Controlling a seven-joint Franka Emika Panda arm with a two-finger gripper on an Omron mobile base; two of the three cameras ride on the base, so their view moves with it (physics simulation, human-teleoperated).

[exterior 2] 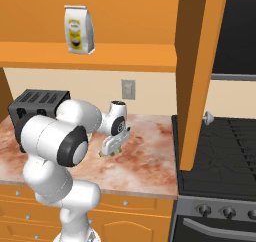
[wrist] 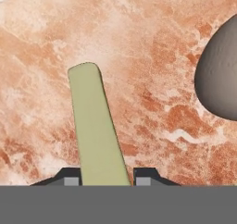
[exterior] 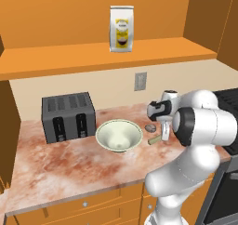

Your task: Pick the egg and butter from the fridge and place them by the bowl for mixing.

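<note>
The white arm's two-finger hand [wrist: 104, 181] points down at the marbled red-and-cream stone worktop [exterior: 60, 163], and the slim olive-yellow stick of butter [wrist: 95, 130] runs up from between its two dark fingertips [wrist: 69, 177]. The tips sit tight against the stick on either side, so the hand appears to be grasping the butter, with the stick's far end low over the stone or on it; contact cannot be told.

Just beside the butter, on the worktop, lies the small rounded brown-grey egg [wrist: 220, 75]. In the left base view the egg [exterior: 150, 127] sits between the hand [exterior: 164, 135] and the wide, shallow, pale cream-green bowl [exterior: 119, 135], close to the bowl's rim but apart from it.

By this reading the task is nearly through: the egg already lies by the bowl, and the butter [exterior: 154, 139] is at its place and only needs letting go. The fridge is not among what the frames show.

Room is fair. The worktop's front edge is well clear of the butter. To the left of the bowl stands a dark grey four-slot toaster [exterior: 68, 116], well apart from the hand. To the arm's right the stone ends at a black stove top [exterior 2: 220, 146], with an orange wooden cabinet panel [exterior 2: 195, 76] hanging near that edge. Above, an orange shelf carries a white and yellow bag [exterior: 122, 29], well over the arm.
</note>
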